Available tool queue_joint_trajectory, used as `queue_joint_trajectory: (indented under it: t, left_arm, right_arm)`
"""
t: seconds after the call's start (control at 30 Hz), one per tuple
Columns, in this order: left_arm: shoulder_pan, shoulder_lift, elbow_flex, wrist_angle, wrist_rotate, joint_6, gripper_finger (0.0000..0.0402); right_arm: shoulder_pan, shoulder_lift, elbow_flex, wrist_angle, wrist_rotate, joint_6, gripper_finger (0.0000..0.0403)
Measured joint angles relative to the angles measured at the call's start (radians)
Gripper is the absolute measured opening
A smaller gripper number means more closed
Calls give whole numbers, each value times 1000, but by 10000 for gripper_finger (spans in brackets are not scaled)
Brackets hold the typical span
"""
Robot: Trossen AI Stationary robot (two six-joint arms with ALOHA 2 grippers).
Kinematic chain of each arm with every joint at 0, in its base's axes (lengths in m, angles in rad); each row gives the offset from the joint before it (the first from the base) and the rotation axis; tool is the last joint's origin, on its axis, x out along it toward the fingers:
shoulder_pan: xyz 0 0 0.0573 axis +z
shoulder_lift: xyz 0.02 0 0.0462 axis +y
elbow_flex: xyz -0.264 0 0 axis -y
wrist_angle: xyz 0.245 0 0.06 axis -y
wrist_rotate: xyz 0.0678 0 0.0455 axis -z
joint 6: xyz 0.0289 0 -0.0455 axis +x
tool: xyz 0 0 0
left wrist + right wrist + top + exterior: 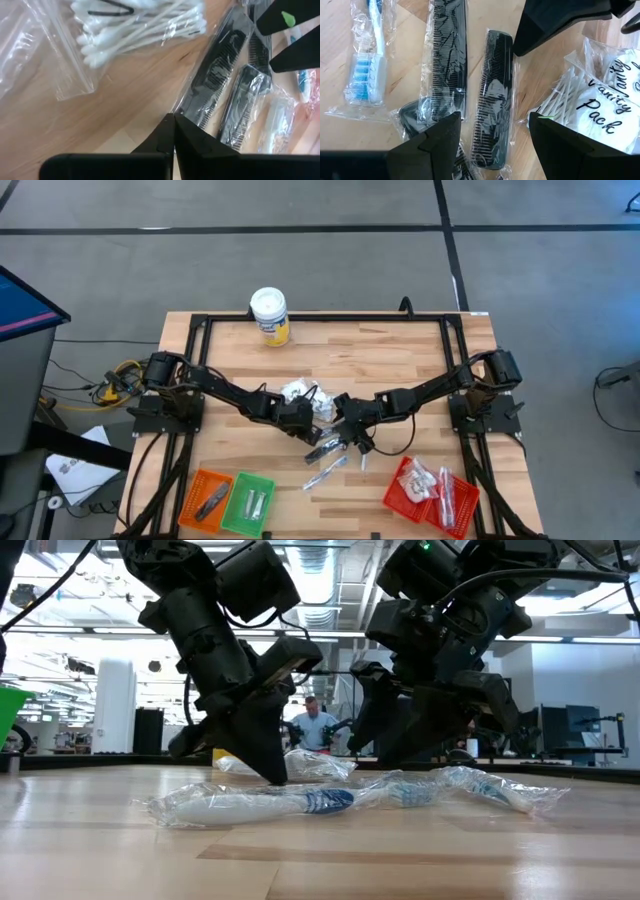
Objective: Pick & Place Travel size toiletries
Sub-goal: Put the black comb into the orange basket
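1. Nearest the low cam you see a wrapped toothbrush (260, 804) lying flat on the table (320, 860), with a second clear-wrapped item (480, 785) just beside it, twd the right of that view.
2. Check the left gripper (173, 131): fingers pressed together, nothing between them. Tip sits low over the wood near mid-table, beside the black combs.
3. Check the right gripper (492, 135): fingers spread, holding nothing. It hangs directly above two wrapped black combs (492, 95), which lie side by side on the wood.
4. Note the wrapped blue-and-white toothbrush (370, 65) near those combs, apart from them.
5. Note the cotton-swab bag (135, 25) and white "Vanity Pack" sachets (605, 105) just beside the combs, on the side twd the left arm.
6. From the high cam, both grippers meet at table centre over the loose toiletries pile (305, 395); more wrapped sticks (328, 470) lie on the wood nearer the front edge.
7. Locate the baskets at the front edge: orange basket (208, 498) w/ a dark item inside, green basket (250, 502) w/ pale items inside, touching each other at front left; red basket (432, 495) at front right w/ several clear-wrapped items.
8. Yellow canister (270, 315) w/ white lid stands upright at the table's far edge, well apart from the pile.
9. Bkgd in the low cam: a person (315, 725) stands beyond the table.
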Motion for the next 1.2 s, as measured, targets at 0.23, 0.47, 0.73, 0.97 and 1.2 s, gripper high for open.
queue_joint_trajectory:
  t: [0.23,0.47,0.73,0.97,1.2]
  left_arm:
    - [-1,0,0,-6,2,0,0]
    - [-4,-21,3,21,-51,7,0]
    - [-11,-25,2,13,-49,28,0]
    - [-29,-25,2,4,-33,30,0]
    - [-24,-25,2,-8,-43,26,0]
  right_arm:
    - [0,0,0,2,0,0,228]
    - [0,0,0,0,0,0,228]
    - [0,0,0,-5,0,0,228]
    - [0,0,0,3,0,0,228]
    - [-1,0,0,4,0,0,228]
